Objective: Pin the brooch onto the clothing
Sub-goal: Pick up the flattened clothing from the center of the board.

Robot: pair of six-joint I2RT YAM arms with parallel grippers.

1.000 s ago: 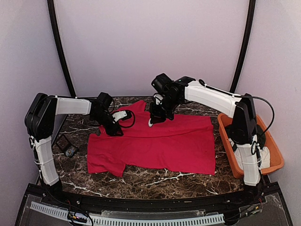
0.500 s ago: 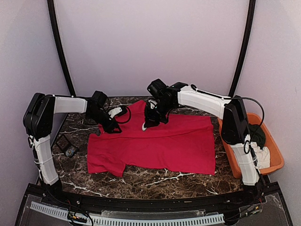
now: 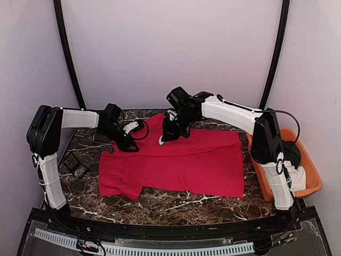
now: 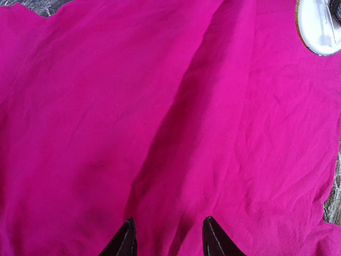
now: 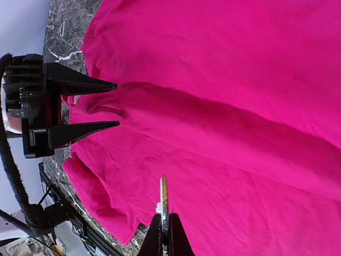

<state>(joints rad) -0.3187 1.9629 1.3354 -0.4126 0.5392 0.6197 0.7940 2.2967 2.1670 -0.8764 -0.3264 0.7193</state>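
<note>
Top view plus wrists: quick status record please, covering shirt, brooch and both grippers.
shirt: red T-shirt, spread on the marble table
brooch: white disc with gold rim, over the shirt's upper part, not yet pinned
right gripper: shut on the brooch
left gripper: jaws apart, astride a raised fold

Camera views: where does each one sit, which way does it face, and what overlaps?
Top external: above and behind the bases, looking down at the red T-shirt on the marble table; both arms show.
Left wrist: on the left arm, looking down at the shirt; left gripper fingertips at the bottom edge.
Right wrist: on the right arm, looking across the shirt toward the left gripper; right gripper at the bottom, shut on the brooch.
Shared: both wrist views show the brooch and one fabric ridge.
</note>
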